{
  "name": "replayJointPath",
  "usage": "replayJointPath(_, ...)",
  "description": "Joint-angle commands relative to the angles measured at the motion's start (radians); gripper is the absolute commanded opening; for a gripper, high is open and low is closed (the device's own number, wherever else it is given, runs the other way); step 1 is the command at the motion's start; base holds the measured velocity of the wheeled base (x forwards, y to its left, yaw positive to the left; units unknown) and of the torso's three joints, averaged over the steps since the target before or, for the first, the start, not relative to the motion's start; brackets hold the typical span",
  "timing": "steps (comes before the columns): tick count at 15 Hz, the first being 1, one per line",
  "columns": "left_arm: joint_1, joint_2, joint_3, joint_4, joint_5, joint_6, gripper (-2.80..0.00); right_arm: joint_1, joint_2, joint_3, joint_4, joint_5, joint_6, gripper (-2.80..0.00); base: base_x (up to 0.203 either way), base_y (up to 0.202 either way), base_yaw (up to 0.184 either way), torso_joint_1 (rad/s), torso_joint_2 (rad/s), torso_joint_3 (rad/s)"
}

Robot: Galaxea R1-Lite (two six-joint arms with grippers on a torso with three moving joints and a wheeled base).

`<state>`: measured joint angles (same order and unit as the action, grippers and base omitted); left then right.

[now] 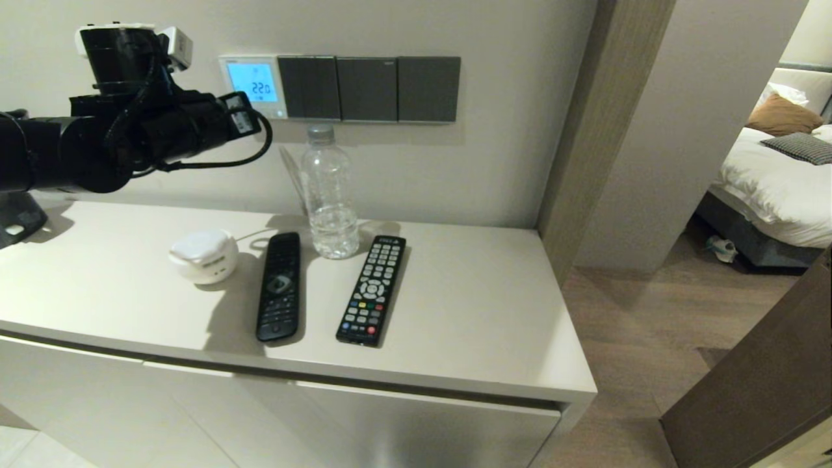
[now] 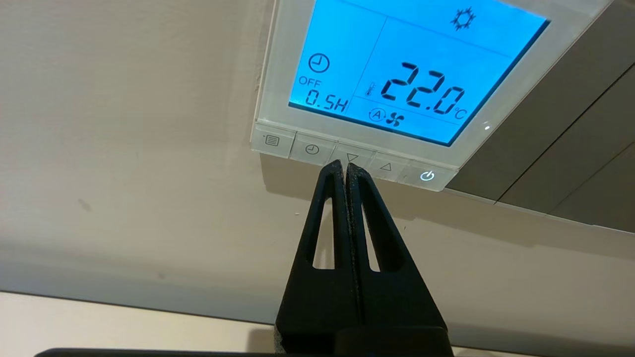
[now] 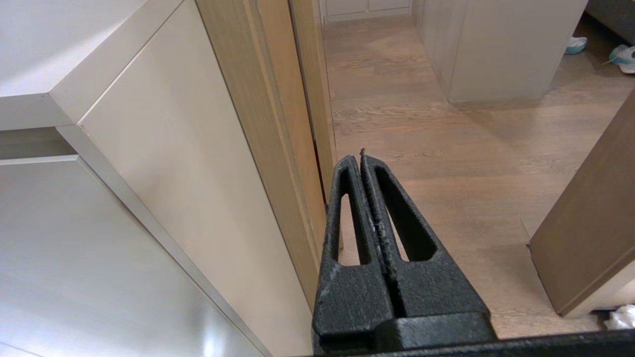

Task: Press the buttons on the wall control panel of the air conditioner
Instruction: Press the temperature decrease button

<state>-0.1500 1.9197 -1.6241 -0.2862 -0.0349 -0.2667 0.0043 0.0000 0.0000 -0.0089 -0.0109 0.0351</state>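
The air conditioner's wall control panel point(image 1: 253, 84) is a white square on the wall; its screen point(image 2: 412, 74) glows light blue and reads 22.0 °C, OFF 0.5H. The buttons point(image 2: 312, 149) run along its lower edge: menu, clock, down arrow point(image 2: 353, 156), up arrow point(image 2: 386, 167) and a lit power key point(image 2: 427, 176). My left arm point(image 1: 162, 130) reaches to the panel from the left. My left gripper point(image 2: 346, 166) is shut and empty, its tips at the lower edge of the down-arrow key. My right gripper point(image 3: 360, 157) is shut and empty, low beside the cabinet's side, above the wooden floor.
Three dark grey switch plates point(image 1: 368, 89) sit right of the panel. On the white cabinet top point(image 1: 487, 312) stand a clear water bottle point(image 1: 330, 195), two black remotes point(image 1: 279, 286) point(image 1: 372, 289) and a round white object point(image 1: 203, 255). A wooden door frame point(image 1: 578, 130) is on the right.
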Motion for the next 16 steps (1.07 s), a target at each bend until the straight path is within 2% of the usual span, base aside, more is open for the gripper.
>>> replayJointPath(1, -0.003, 0.016, -0.007, -0.002, 0.000, -0.003, -2.80, 0.000, 0.002, 0.002, 0.000, 0.000, 0.000, -2.80, 0.000, 0.000, 0.000, 0.000, 0.00, 0.000)
replayJointPath(8, -0.003, 0.058, -0.055, 0.006, 0.001, -0.003, -2.80, 0.000, 0.002, 0.002, 0.000, 0.000, 0.000, -2.80, 0.000, 0.000, 0.000, 0.000, 0.00, 0.000)
replayJointPath(16, -0.005, 0.027, -0.028, 0.001, 0.001, -0.003, -2.80, 0.000, 0.002, 0.002, 0.000, 0.000, 0.000, -2.80, 0.000, 0.000, 0.000, 0.000, 0.00, 0.000)
